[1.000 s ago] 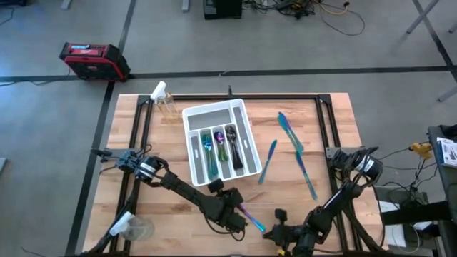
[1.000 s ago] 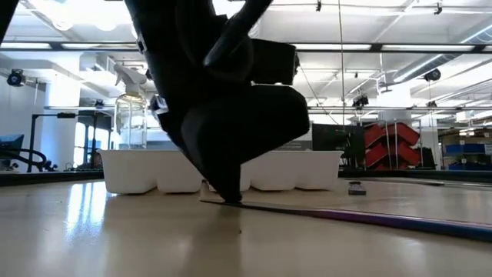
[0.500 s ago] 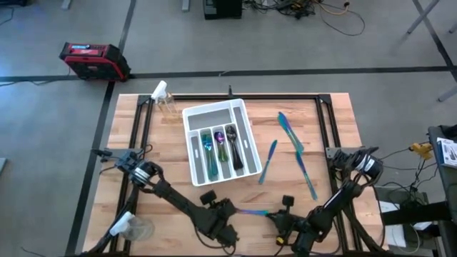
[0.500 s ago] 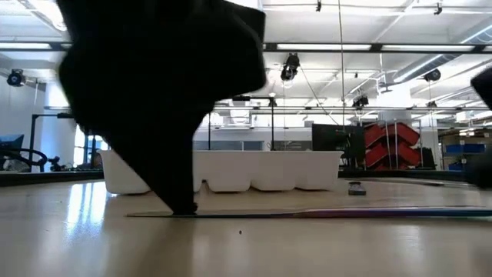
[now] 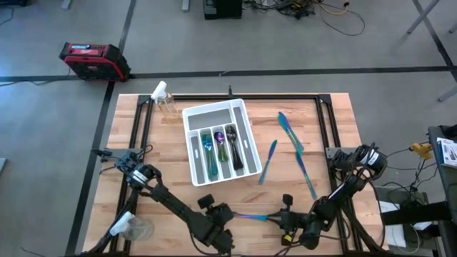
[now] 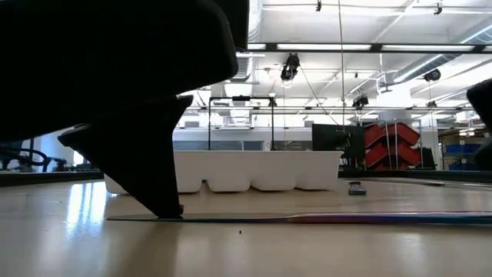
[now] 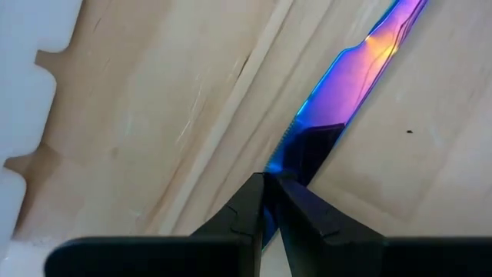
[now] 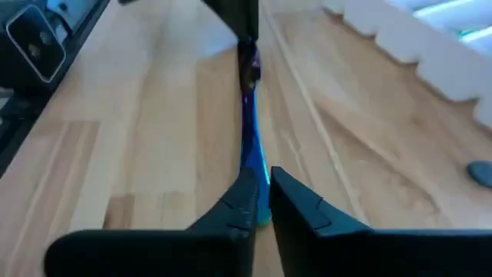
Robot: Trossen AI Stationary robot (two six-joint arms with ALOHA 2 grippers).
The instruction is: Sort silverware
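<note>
Both grippers, left point(image 5: 227, 216) and right point(image 5: 277, 216), are clamped on opposite ends of one slim iridescent blue-purple metal knife point(image 5: 250, 214), lying flat on the wood just in front of the white compartmented plastic tray point(image 5: 191, 118). My worry is that lifting unevenly or pulling apart could twist the thin blade out of one pinch. It might then drop or skid away from the tray.
</note>
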